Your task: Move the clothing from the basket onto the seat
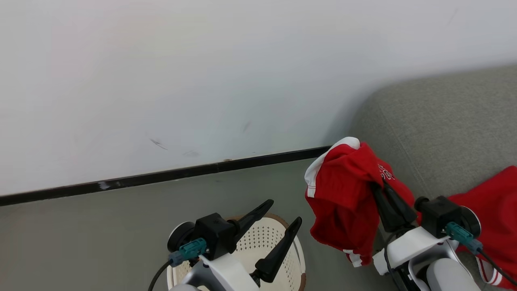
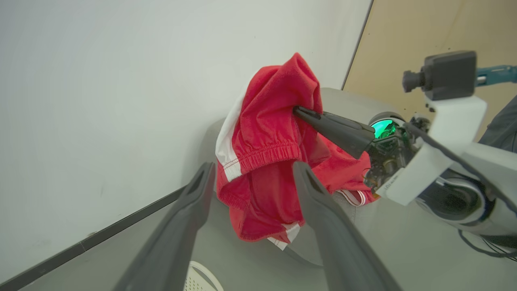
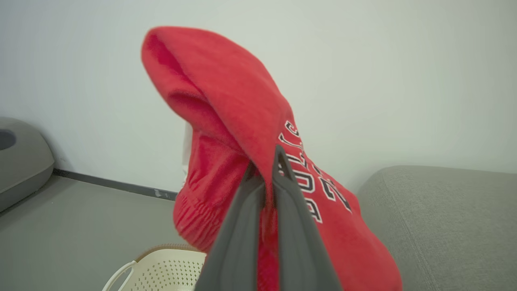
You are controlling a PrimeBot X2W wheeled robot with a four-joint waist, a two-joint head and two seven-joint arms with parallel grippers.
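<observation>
- The right end effector (image 1: 379,186) is clenched on a soft bright red fabric garment (image 1: 343,190) with white trim, which hangs bunched from its dark fingers, clear of the floor (image 1: 101,230).
- In the right wrist view, those two fingers (image 3: 291,210) pinch a fold of the cloth just beside white, dark-edged lettering.
- The held garment hangs between the cream-white perforated plastic basket (image 1: 258,242) and the large grey fabric sofa (image 1: 444,121), close to the sofa's rounded edge.
- The left end effector (image 1: 283,211) is released. Its fingers are spread wide and grasp nothing, and it hovers above the basket.
- A second red garment (image 1: 497,202) with striped white trim lies on the sofa, beside the right arm.
- The basket stands on the floor near a white wall (image 1: 202,81).
</observation>
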